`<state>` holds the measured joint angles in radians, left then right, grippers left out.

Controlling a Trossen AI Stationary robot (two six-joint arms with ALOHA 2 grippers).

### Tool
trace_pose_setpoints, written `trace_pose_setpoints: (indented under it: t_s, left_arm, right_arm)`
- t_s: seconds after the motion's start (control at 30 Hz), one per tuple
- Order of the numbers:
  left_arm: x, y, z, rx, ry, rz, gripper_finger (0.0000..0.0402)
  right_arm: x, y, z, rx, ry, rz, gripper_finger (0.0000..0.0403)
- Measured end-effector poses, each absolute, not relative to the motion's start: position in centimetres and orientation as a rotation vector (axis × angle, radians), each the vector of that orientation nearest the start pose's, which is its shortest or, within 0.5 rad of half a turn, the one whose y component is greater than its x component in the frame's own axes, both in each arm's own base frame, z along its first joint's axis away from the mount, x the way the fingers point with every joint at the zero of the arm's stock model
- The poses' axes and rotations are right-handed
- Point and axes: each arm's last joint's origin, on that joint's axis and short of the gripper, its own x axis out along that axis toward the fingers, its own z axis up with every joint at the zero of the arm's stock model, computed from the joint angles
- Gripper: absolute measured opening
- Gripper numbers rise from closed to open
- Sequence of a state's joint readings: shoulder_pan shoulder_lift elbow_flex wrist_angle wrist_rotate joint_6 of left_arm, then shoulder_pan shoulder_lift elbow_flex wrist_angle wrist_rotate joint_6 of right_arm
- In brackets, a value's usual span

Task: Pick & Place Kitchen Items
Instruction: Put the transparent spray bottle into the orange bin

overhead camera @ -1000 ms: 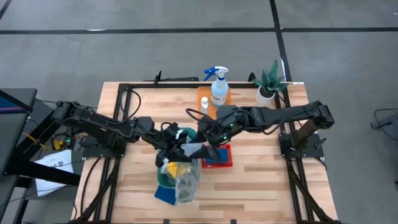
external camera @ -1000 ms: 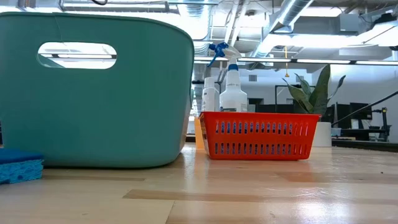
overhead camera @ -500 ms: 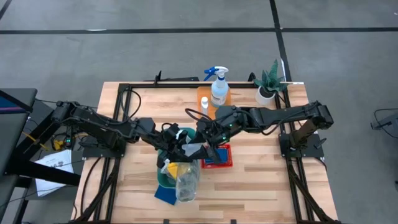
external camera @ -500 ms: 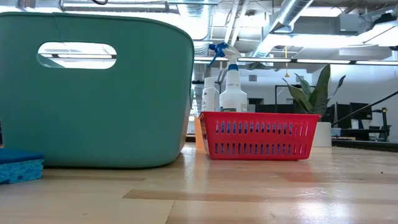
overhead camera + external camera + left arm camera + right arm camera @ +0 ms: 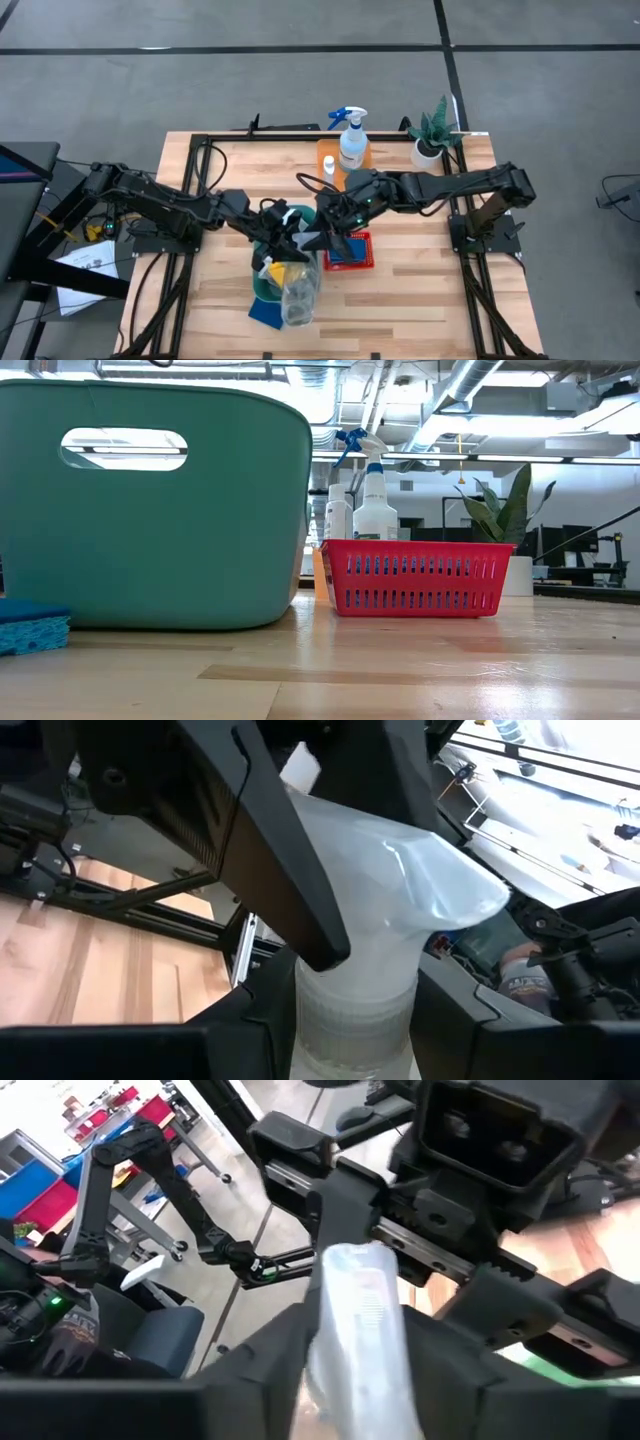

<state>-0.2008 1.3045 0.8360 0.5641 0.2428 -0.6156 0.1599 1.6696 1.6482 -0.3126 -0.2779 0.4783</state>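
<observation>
A clear, whitish plastic bottle is held above the teal bin, lying toward the table's near edge. My left gripper and my right gripper meet at its far end, and only the left is shut on it. A yellow cloth lies in the bin. A blue sponge lies on the table by the bin's near side. A red basket holds another blue sponge. The spray bottle and the small white bottle stand at the far edge. My left gripper pinches the bottle's ribbed narrow part between its two fingers, coming from the table's left. The wider clear body stands out past the fingers, clear of the table. My right gripper is closing on the flared top between its two fingers, coming from the table's right, right beside my left gripper. One of its fingers lies against the flared top's side.
The plant in a white pot stands at the far right corner. An orange pad lies under the spray bottle. In the low view the teal bin and the red basket stand side by side, with bare wood nearer.
</observation>
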Motion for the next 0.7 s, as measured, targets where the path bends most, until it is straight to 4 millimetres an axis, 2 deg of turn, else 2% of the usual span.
trace_pose_setpoints:
  t_s: [0.17, 0.7]
  left_arm:
    - [28.44, -6.51, 31.0, -0.624, 0.051, -0.459, 0.0134]
    - [28.47, -6.29, 31.07, -0.655, 0.051, -0.441, 0.0195]
  right_arm:
    - [37.75, 6.43, 38.78, 0.508, 0.449, 0.334, 0.0086]
    - [37.78, 7.02, 38.85, 0.466, 0.425, 0.344, 0.0087]
